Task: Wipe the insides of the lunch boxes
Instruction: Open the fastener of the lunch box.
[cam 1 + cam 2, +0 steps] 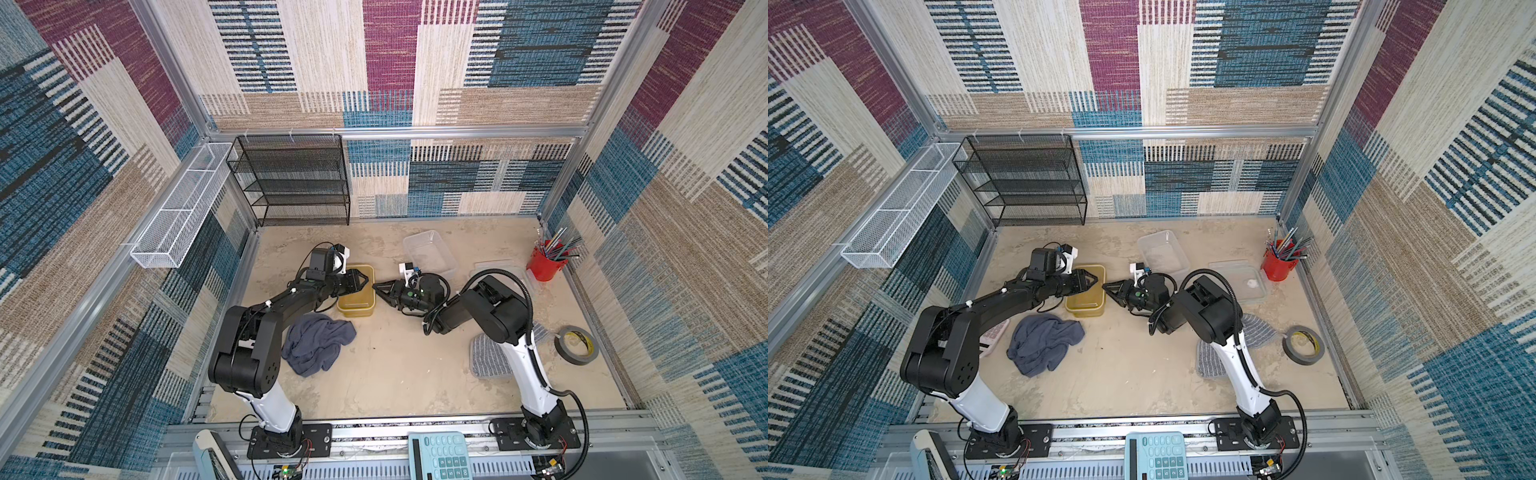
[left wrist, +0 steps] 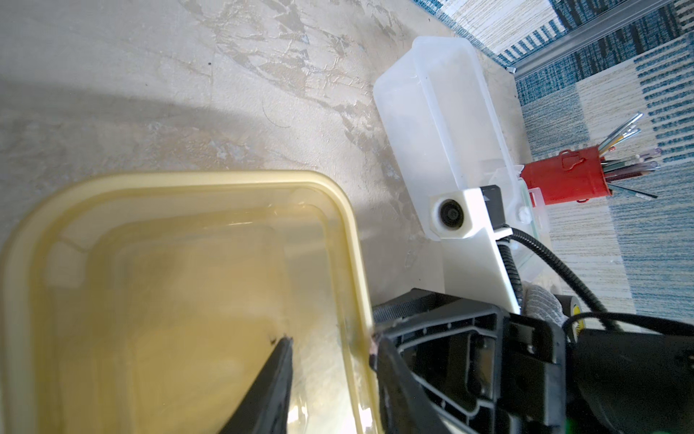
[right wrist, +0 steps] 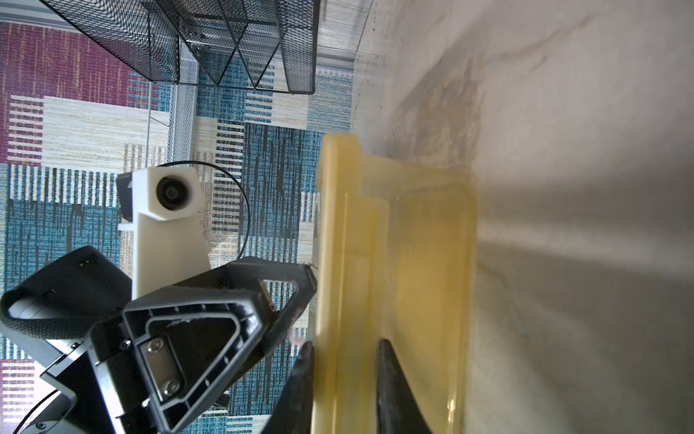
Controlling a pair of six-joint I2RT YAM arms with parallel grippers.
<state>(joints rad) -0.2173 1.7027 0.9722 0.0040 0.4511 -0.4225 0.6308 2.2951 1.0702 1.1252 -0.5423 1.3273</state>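
Observation:
The amber lunch box (image 1: 355, 300) (image 1: 1086, 300) stands at mid-table between both arms. My left gripper (image 1: 368, 281) (image 2: 332, 340) hovers open just above its right rim, one finger over the inside, one outside. My right gripper (image 1: 375, 286) (image 3: 343, 347) comes from the right and is shut on that same rim, one finger above it and one beneath. No lid sits on the amber box (image 3: 424, 244). The clear lunch box (image 1: 428, 253) (image 2: 432, 124) lies open behind the right gripper, and its clear lid (image 1: 1237, 274) lies by the pen cup.
A grey-blue cloth (image 1: 316, 343) lies crumpled in front of the amber box. A red pen cup (image 1: 542, 262) stands at the back right, with a tape roll (image 1: 575, 345) and a striped pad (image 1: 488, 359) at the right. A black mesh shelf (image 1: 295, 178) lines the back wall.

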